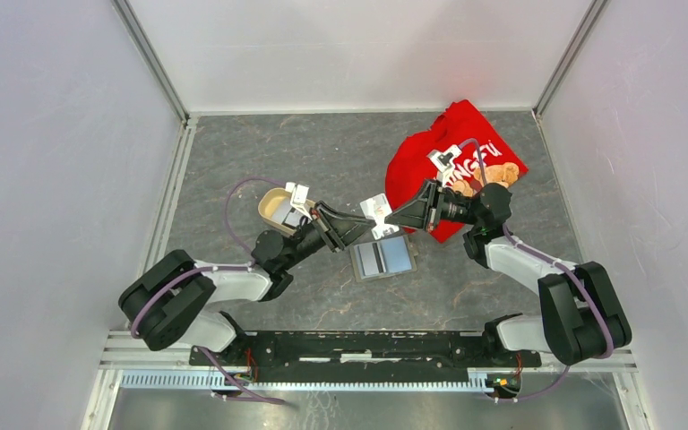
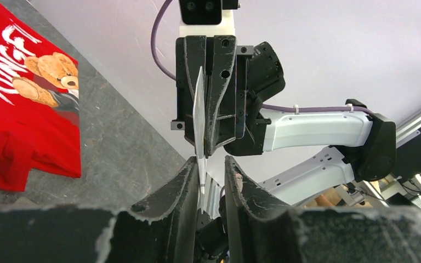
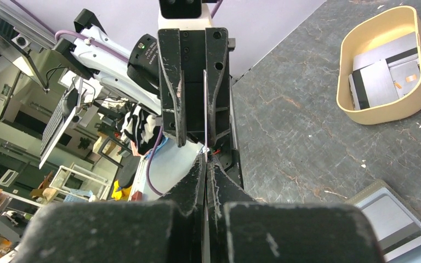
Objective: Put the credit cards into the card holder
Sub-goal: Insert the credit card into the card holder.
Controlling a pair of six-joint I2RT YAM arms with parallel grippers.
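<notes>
Right gripper (image 3: 206,159) is pinched fully shut on a pale card (image 1: 376,210), holding it edge-on up in the air over the table (image 1: 322,152). The left gripper (image 2: 211,164) faces it tip to tip, with the card's free end poking in between its fingers. Those jaws are only a narrow way apart. From the left wrist view the card sits right against one finger with a sliver of gap to the other, so it's around the card but not clamped as far as I can see.

The holder (image 1: 382,258) lies open and flat on the table just below the two grippers, pale pockets up, with a dark stripe across it. Nothing is touching it.

More cards (image 3: 375,82) sit in the beige tray (image 3: 386,109) beside the left arm. They're grey with dark stripes and overlap each other.

The only writing is on the red shirt (image 2: 11,137) at the far right: white letters starting "KING" over a teddy bear print. Can't read the rest cleanly. No text I can make out on the cards.
</notes>
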